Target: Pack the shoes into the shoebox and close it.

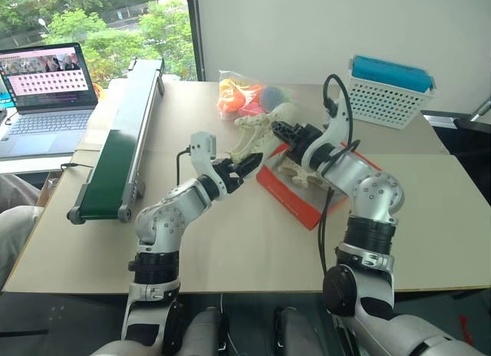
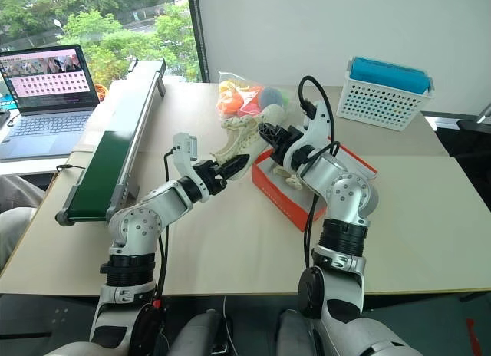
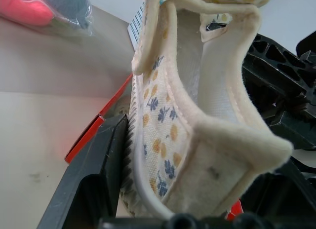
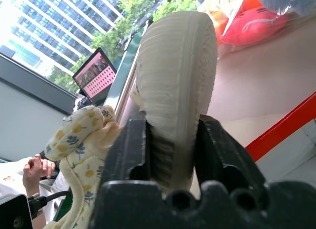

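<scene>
Jaws of both grippers are being clamped on one cream shoe [image 1: 257,137]: the left gripper [image 1: 244,166] on its floral-lined heel, the right gripper [image 1: 282,130] on its ribbed sole. It is being held above the open red shoebox [image 1: 285,196] on the surface, where another shoe [image 1: 295,169] is lying. One grip should be released before lowering, so nothing is stretched.
</scene>
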Motion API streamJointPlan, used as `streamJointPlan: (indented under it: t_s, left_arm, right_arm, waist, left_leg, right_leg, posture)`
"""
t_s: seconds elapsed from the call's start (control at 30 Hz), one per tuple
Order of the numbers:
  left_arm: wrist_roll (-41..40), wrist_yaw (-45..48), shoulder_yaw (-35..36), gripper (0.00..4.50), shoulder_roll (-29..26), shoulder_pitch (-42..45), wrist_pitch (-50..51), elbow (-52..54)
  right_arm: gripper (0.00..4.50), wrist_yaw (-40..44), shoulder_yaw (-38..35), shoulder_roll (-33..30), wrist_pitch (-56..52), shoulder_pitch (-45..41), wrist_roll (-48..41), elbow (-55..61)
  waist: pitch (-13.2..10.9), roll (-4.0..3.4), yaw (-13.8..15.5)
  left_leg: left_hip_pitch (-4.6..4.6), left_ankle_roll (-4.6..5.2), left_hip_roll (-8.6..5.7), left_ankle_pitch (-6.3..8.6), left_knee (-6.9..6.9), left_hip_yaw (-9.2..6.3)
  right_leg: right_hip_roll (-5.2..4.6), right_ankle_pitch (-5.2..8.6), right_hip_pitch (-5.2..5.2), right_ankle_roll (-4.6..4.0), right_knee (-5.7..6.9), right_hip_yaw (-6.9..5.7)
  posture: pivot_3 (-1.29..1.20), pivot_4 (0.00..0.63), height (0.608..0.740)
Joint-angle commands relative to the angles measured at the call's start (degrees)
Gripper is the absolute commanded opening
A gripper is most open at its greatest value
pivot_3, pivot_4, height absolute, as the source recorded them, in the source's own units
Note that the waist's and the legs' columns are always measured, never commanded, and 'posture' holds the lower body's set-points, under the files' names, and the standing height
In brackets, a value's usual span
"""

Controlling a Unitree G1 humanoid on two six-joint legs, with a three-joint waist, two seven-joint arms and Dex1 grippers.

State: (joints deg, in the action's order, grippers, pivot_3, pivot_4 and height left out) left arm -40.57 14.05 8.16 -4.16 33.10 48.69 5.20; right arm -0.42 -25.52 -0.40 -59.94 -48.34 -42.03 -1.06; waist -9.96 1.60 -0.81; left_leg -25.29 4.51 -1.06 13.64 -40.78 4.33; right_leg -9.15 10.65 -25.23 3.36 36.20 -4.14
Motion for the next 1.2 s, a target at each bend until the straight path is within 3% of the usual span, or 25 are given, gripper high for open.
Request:
streamJointPlan:
  t_s: [0.03,0.13,0.3,0.4,0.53,0.63,0.73,0.83,1.03,1.2]
  left_arm:
    - [2.20,1.91,-2.75,2.77,-1.70,0.19,-2.16,3.05]
    - [7.27,1.89,-6.00,2.77,-3.84,-0.40,-5.27,2.69]
    - [10.49,5.77,-10.02,4.45,-6.71,-2.40,-8.54,5.21]
    - [8.18,7.87,-9.93,4.45,-7.26,-3.82,-6.24,7.04]
    - [9.48,9.53,-11.20,4.45,-9.19,-6.20,-6.33,8.63]
    - [10.07,10.66,-12.28,4.45,-10.08,-7.27,-6.67,8.85]
    - [9.26,13.13,-13.15,4.45,-10.57,-7.60,-6.61,9.41]
    - [7.86,17.18,-14.28,4.45,-11.58,-8.37,-6.33,10.57]
    - [6.33,23.70,-15.66,4.45,-15.07,-10.10,-5.54,11.47]
    - [5.69,22.86,-15.47,4.45,-14.84,-10.83,-4.63,13.08]
  right_arm:
    - [0.67,-0.34,-0.08,0.37,0.87,-0.97,-2.79,2.31]
    - [0.67,-1.37,-0.74,1.33,1.03,-1.06,-4.14,2.96]
    - [0.65,-5.16,-4.10,2.11,3.16,-2.31,-6.38,3.65]
    - [0.65,-6.39,-6.99,-1.68,3.38,-3.64,-7.90,3.02]
    - [0.65,-4.41,-8.61,-12.76,2.44,-6.16,-7.09,-0.46]
    - [0.65,6.45,4.15,-26.34,0.70,-6.52,-0.03,-0.19]
    - [0.65,24.20,22.88,-40.37,1.12,-7.11,6.45,2.22]
    - [0.65,37.57,37.09,-48.40,8.52,-7.32,15.62,1.74]
    - [0.65,51.33,52.10,-49.31,26.60,-11.16,32.51,-11.00]
    - [0.65,55.12,53.61,-45.19,36.31,-13.58,38.94,-21.21]
  waist:
    - [0.00,0.00,-0.01]
    - [-0.01,-0.01,-0.02]
    - [-0.03,-0.07,-0.03]
    - [-0.05,-0.10,0.12]
    - [-0.12,-0.21,0.54]
    - [-0.25,-0.46,0.30]
    - [-0.32,-0.59,-0.45]
    - [-0.31,-0.60,-1.37]
    - [-0.31,-0.60,-1.00]
    - [-0.33,-0.57,0.35]
  left_leg:
    - [0.00,0.00,0.00,0.00,0.00,0.00]
    - [0.00,0.00,0.00,0.00,0.01,0.01]
    - [0.00,-0.01,0.01,0.00,0.04,0.01]
    - [-0.01,-0.01,0.00,0.00,0.03,0.01]
    - [-0.05,0.02,-0.03,0.01,0.02,0.01]
    - [-0.06,0.07,-0.03,0.04,0.03,0.05]
    - [-0.07,0.34,0.01,0.20,0.04,0.26]
    - [0.03,0.64,0.08,0.39,0.05,0.31]
    - [0.04,0.62,0.06,0.37,-0.03,0.28]
    - [0.00,0.27,0.01,0.17,-0.05,0.28]
  right_leg:
    - [0.00,0.00,0.00,0.00,0.00,0.00]
    - [0.01,0.00,0.00,0.00,0.00,0.00]
    - [0.00,0.00,-0.03,-0.01,0.00,0.02]
    - [-0.01,0.00,-0.04,-0.01,-0.02,0.01]
    - [-0.06,0.01,-0.04,0.00,-0.10,0.02]
    - [-0.05,0.02,-0.04,0.00,-0.19,0.02]
    - [-0.05,0.05,-0.17,0.00,-0.24,0.23]
    - [0.00,0.09,-0.13,-0.05,-0.21,0.29]
    - [-0.08,0.09,-0.10,-0.05,-0.20,0.26]
    - [-0.17,0.11,-0.04,0.00,-0.33,0.21]
  posture:
    - [0.00,0.150,0.699]
    - [0.00,0.150,0.699]
    - [0.00,0.150,0.699]
    - [0.00,0.150,0.699]
    - [0.00,0.150,0.699]
    - [0.00,0.150,0.699]
    - [0.00,0.150,0.699]
    - [0.00,0.150,0.699]
    - [0.00,0.150,0.699]
    - [0.00,0.150,0.699]
